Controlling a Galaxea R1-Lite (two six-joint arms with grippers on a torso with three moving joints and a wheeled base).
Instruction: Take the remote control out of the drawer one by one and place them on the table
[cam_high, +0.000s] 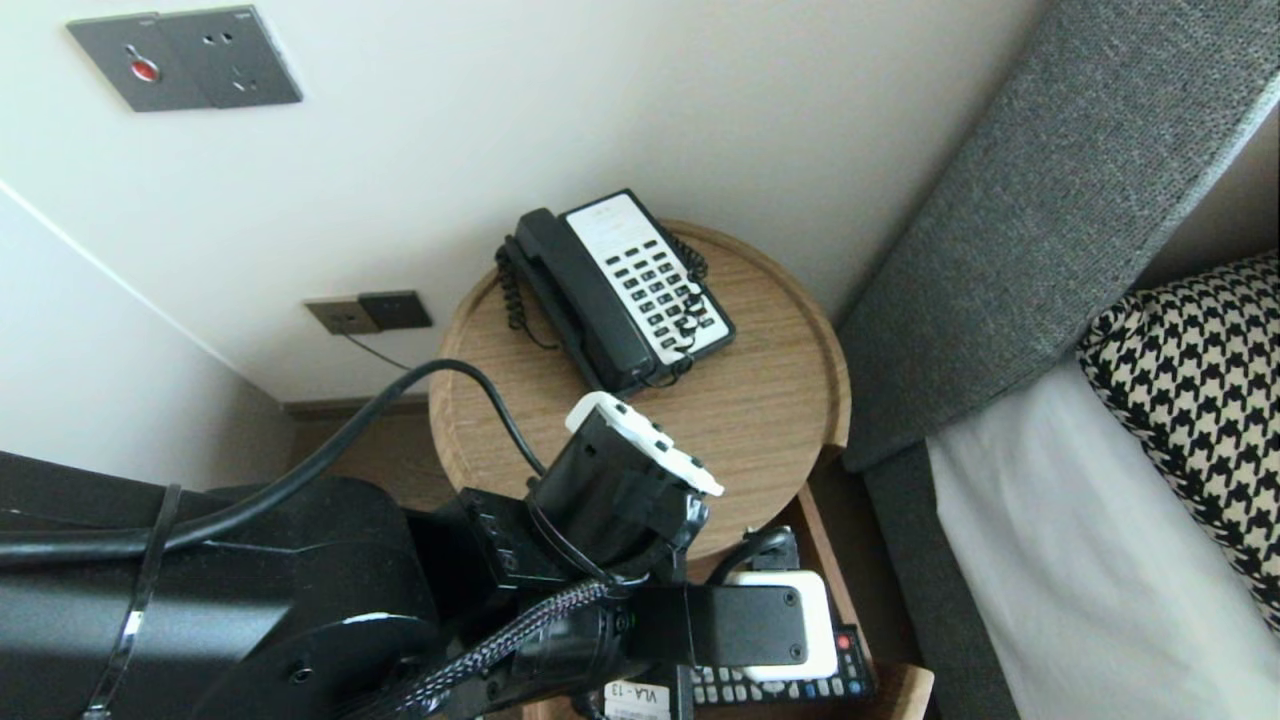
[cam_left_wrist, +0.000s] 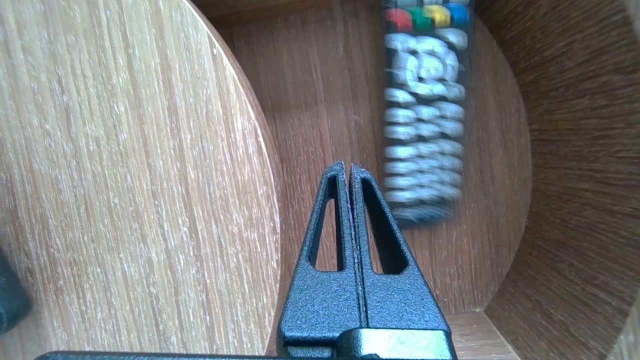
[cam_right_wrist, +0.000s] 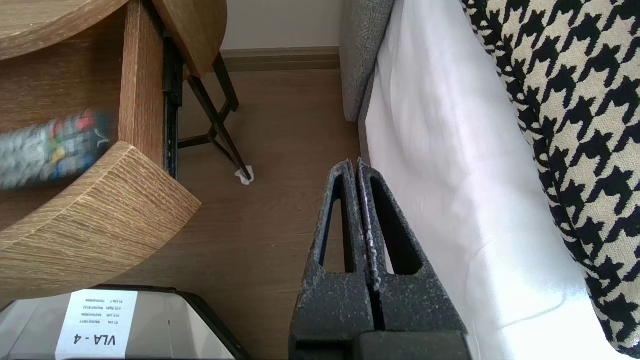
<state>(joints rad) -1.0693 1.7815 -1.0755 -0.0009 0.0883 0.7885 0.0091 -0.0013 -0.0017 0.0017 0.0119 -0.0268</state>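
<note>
The left gripper (cam_left_wrist: 348, 169), fingers together and empty, is hovering beside the remote (cam_left_wrist: 425, 115) in the drawer (cam_left_wrist: 320, 90), lower centre in the head view. It is barely moving. The right gripper (cam_right_wrist: 356, 163) is hanging closed.

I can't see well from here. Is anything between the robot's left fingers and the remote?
Nothing visible. The left gripper, fingers shut, hangs over the open drawer right beside the remote, with only bare drawer floor between them.
</note>
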